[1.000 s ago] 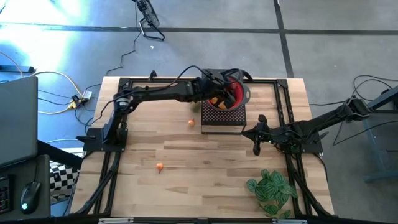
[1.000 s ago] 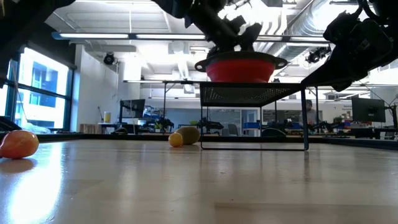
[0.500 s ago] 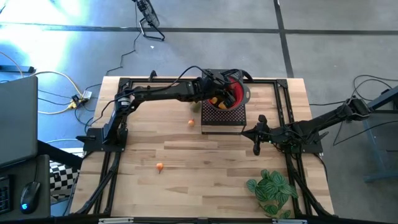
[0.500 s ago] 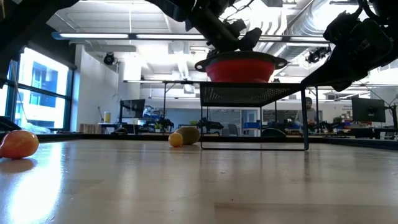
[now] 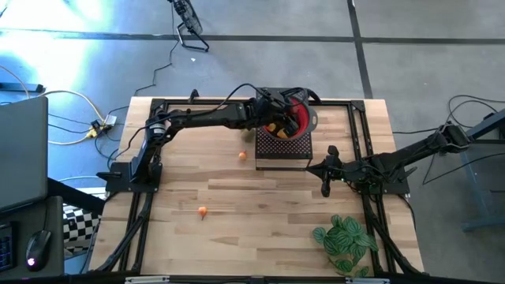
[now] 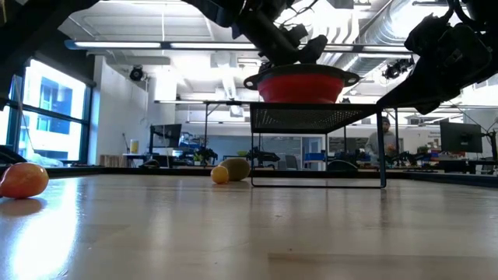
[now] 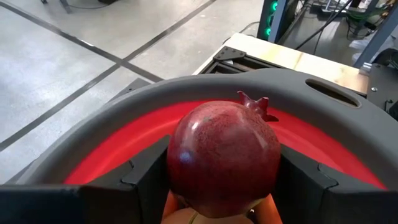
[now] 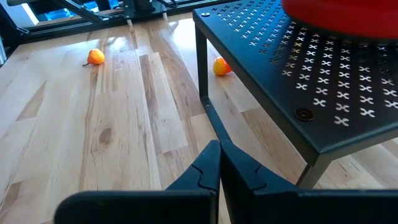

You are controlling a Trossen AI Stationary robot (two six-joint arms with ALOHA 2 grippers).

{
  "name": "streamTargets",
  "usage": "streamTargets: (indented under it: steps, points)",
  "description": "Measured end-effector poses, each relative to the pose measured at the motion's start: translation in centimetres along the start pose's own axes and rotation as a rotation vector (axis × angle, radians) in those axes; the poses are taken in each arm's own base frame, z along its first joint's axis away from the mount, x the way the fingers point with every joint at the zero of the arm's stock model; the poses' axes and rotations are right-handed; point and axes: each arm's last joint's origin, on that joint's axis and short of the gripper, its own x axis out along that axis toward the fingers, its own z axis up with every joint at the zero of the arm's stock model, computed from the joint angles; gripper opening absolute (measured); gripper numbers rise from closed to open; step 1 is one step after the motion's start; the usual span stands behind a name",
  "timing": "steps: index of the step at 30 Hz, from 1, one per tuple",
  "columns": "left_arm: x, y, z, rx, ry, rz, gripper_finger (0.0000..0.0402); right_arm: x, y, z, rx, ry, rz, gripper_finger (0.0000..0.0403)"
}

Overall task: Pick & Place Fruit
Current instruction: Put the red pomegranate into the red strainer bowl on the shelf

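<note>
No readable text, labels or numbers anywhere (background monitors illegible).

On the black perforated metal stand [image 5: 282,147] you see the red plastic bowl [image 5: 300,118]. A small orange round fruit [image 5: 242,155] lies on the table just left of this stand; another small orange fruit [image 5: 203,211] lies farther left and nearer you.

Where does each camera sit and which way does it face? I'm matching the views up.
High: overhead, straight down on both arms and the red bowl.
Low: at tabletop height, level across the table; arms enter from above.
Left wrist: past the left gripper, a pomegranate between its jaws, above the bowl.
Right wrist: past the shut right gripper, toward the black stand.
All four show the bowl.
</note>
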Motion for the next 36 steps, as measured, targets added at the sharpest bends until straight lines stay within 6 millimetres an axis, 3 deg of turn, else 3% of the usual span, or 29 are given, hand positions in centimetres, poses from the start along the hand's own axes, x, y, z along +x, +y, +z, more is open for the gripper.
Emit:
streamTargets:
  steps: [36]
  points:
    - [-0.06, 0.09, 0.01, 0.009, 0.0, 0.026, 0.0228, 0.0, 0.0, 0.01, -0.025, 0.0, 0.0, 0.0002]
